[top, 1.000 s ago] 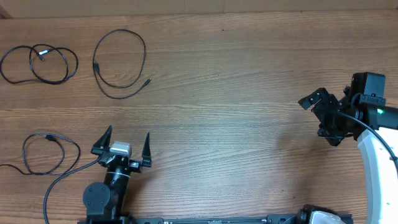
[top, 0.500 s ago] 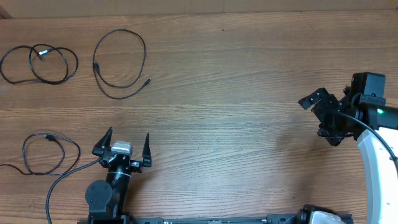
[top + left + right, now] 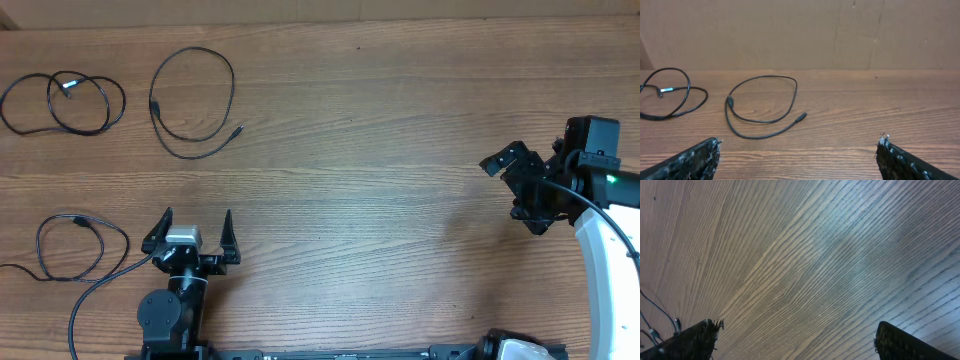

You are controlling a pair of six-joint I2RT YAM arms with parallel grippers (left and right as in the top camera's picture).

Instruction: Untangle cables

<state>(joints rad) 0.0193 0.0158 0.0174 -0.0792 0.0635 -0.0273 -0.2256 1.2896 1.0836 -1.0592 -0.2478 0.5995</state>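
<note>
Three thin black cables lie apart on the left of the wooden table. One is a double loop at the far left. One is a single open loop beside it. One is a loop at the near left. My left gripper is open and empty, right of the near-left cable and not touching it. Its wrist view shows the single loop and the double loop ahead of the open jaws. My right gripper is open and empty above bare wood at the far right.
A thicker black wire runs from the left gripper's wrist past the near-left cable. Thin black cords show at the lower left edge of the right wrist view. A brown wall stands behind the table.
My left gripper has shifted slightly to the left and turned a little, still open. The cables and the right arm have not moved.
</note>
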